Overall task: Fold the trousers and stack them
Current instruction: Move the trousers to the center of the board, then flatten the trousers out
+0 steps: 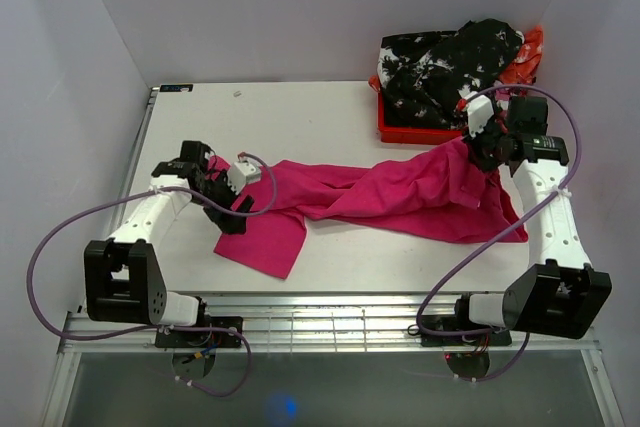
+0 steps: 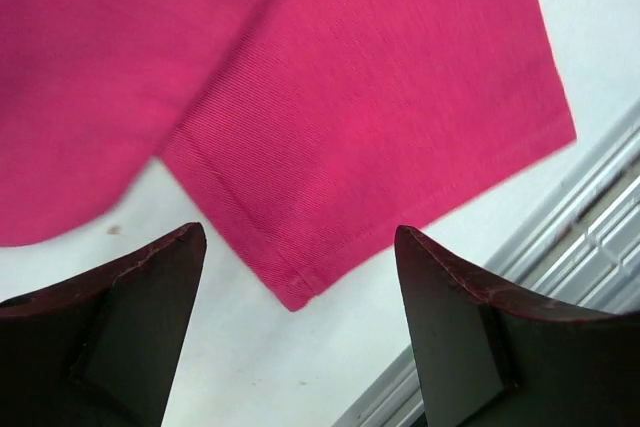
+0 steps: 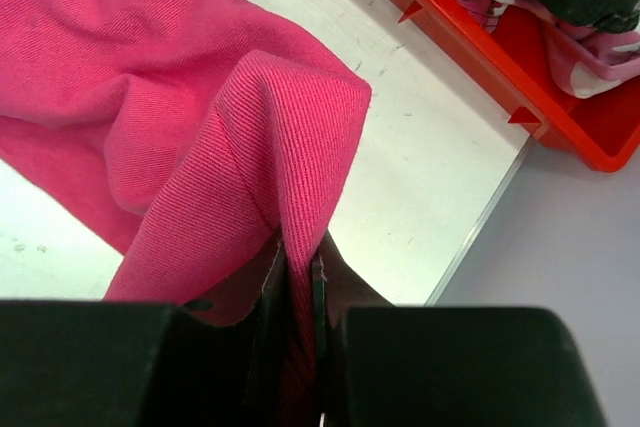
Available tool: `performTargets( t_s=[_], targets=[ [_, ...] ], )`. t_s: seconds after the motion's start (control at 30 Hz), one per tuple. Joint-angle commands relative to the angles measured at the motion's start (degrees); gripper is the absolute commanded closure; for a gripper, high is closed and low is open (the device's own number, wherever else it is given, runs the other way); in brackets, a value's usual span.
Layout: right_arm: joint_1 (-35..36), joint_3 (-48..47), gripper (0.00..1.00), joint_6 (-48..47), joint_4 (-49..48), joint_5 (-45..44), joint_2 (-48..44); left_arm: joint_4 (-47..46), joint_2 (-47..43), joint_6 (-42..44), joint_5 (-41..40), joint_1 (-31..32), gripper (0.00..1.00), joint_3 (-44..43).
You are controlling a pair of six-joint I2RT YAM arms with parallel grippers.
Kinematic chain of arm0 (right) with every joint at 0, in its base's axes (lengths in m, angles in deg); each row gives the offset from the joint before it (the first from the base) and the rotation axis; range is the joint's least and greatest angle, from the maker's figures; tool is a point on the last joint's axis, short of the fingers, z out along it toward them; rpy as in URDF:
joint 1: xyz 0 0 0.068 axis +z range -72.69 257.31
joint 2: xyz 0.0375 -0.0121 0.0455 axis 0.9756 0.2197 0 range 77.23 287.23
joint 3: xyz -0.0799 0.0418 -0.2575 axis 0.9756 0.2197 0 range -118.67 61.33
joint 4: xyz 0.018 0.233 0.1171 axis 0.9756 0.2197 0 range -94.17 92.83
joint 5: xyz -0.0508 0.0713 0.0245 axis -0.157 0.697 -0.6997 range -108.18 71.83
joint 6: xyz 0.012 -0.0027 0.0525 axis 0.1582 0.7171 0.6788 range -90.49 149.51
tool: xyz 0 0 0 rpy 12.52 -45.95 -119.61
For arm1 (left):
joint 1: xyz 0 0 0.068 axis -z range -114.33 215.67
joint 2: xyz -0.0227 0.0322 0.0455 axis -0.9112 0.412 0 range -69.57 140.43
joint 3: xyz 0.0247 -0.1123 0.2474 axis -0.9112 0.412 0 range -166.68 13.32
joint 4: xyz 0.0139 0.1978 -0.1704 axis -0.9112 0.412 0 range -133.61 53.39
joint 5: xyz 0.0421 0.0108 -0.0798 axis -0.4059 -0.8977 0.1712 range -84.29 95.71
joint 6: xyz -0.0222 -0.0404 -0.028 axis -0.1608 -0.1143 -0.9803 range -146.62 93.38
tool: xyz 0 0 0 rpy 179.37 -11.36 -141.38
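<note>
Left arm: reaches forward low over the surface [image 1: 300,117]. The left hand [image 2: 300,237] hangs just above the hem of one trouser leg with its fingers [image 2: 150,287] spread wide; nothing lies between them.

Right arm: extends toward the far right corner. The right hand [image 3: 300,267] is pressed together on a raised fold of the trousers [image 1: 400,192], and the pinched cloth stands up in a peak from the surface.

The trousers lie stretched across the middle of the surface, from the left hand to the right hand, with one leg end flat near the front edge.

A red crate [image 1: 400,132] sits at the far right, just beyond the right hand. Black-and-white patterned cloth [image 1: 450,67] is heaped in the crate.
</note>
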Motion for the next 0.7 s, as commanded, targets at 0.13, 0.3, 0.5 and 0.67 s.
performTargets(
  t_s=[0.13,0.3,0.5,0.67],
  targets=[
    [-0.7,-8.2,0.92,2.0,5.0,1.2,4.2,-0.1,-1.1,11.1,-1.0,7.0,0.12,8.9],
    [-0.8,-9.6,0.92,2.4,6.9,1.4,6.3,-9.8,-5.5,10.3,-7.1,16.9,0.07,17.9],
    [-0.8,-9.8,0.92,2.2,7.4,0.9,6.9,-16.0,0.3,9.9,-11.3,21.9,0.08,21.2],
    [-0.9,-9.3,0.92,1.6,7.3,0.2,7.6,-19.5,3.8,10.0,-15.9,22.4,0.40,22.6]
  ],
)
